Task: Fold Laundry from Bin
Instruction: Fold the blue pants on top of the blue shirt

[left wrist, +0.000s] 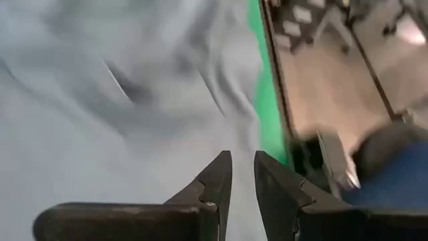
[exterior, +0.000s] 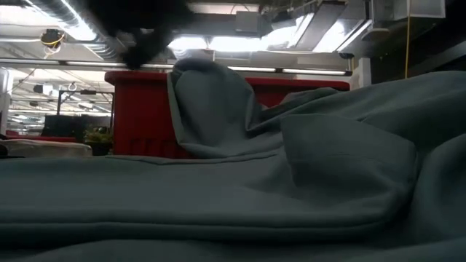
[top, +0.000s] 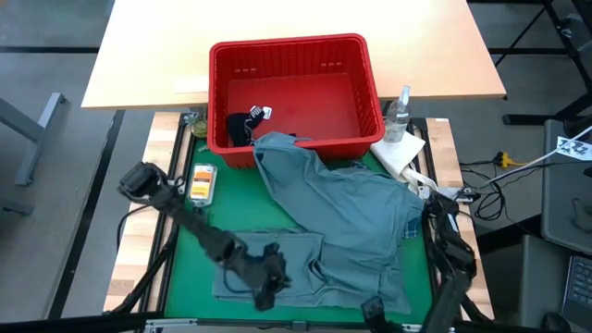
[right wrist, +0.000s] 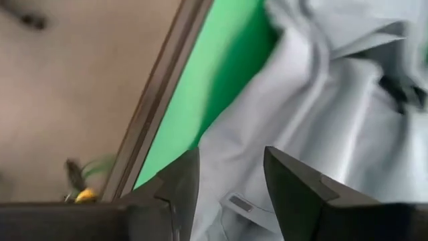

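Note:
A large grey-blue garment point(top: 342, 213) lies spread on the green mat point(top: 190, 250). Its far end hangs over the front rim point(top: 277, 141) of the red bin point(top: 296, 55). A dark navy garment point(top: 242, 125) lies in the bin's left corner. My left gripper point(top: 266, 282) hovers over the garment's near left part point(left wrist: 100, 100), fingers point(left wrist: 242, 161) a narrow gap apart with nothing between them. My right gripper point(top: 372, 307) is open point(right wrist: 231, 150) above the garment's edge point(right wrist: 334, 120) near the mat's border. In the low view the garment point(exterior: 218, 196) fills the foreground.
A spray bottle point(top: 400, 111) and a white paper towel point(top: 400, 153) sit right of the bin. A small orange and white item point(top: 202, 182) lies at the mat's left edge. The table frame point(right wrist: 154, 100) borders the mat. A wooden tabletop point(top: 148, 55) lies behind.

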`<state>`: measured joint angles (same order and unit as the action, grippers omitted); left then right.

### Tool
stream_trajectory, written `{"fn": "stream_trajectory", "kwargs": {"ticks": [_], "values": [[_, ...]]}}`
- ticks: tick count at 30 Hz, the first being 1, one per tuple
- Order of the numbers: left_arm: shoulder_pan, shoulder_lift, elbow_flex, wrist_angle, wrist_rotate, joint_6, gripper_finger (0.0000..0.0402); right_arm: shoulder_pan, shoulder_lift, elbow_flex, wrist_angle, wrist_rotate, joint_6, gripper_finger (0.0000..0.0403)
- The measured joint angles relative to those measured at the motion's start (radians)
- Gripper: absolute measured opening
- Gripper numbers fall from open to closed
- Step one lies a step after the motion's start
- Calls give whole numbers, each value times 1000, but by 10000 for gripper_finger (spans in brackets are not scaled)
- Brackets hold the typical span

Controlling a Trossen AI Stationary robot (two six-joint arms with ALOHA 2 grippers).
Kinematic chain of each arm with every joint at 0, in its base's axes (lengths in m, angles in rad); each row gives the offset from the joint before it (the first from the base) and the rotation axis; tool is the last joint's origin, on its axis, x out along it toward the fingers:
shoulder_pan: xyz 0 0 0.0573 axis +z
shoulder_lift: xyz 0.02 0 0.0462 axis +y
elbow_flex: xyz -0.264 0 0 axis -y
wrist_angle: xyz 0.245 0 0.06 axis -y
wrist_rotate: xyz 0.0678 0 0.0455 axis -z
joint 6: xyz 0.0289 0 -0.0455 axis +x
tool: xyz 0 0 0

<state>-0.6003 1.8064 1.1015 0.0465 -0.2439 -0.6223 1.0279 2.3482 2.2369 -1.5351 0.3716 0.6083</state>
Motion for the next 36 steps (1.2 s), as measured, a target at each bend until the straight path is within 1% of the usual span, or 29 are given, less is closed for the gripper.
{"fn": "stream_trajectory", "kwargs": {"ticks": [3, 5, 7, 9, 12, 17, 22, 24, 28, 36], "values": [[-73, 7, 0, -74, -11, -99, 59, 34, 0, -3, -22, 96, 93, 168], [-121, 15, 0, -138, -52, -164, 59, 42, 0, -32, -23, 128, 136, 168], [-162, 24, 0, -181, -104, -221, 59, 41, 0, -71, -26, 125, 159, 168], [-200, 31, 0, -217, -151, -271, 59, 38, 0, -124, -26, 84, 168, 168], [-241, 53, 0, -281, -181, -347, 59, 26, 0, -206, -29, 53, 175, 168], [-280, 104, 0, -382, -170, -463, 59, -5, 1, -313, -37, 44, 175, 168], [-291, 120, 7, -481, -120, -533, 59, -67, 1, -374, -35, 46, 173, 168], [-292, 119, 6, -528, -115, -546, 59, -97, 1, -392, -36, 49, 169, 168], [-293, 119, 6, -585, -106, -547, 59, -158, 1, -417, -36, 82, 113, 168], [-298, 119, 6, -672, -98, -547, 59, -261, 1, -421, -36, 107, -106, 168]]}}
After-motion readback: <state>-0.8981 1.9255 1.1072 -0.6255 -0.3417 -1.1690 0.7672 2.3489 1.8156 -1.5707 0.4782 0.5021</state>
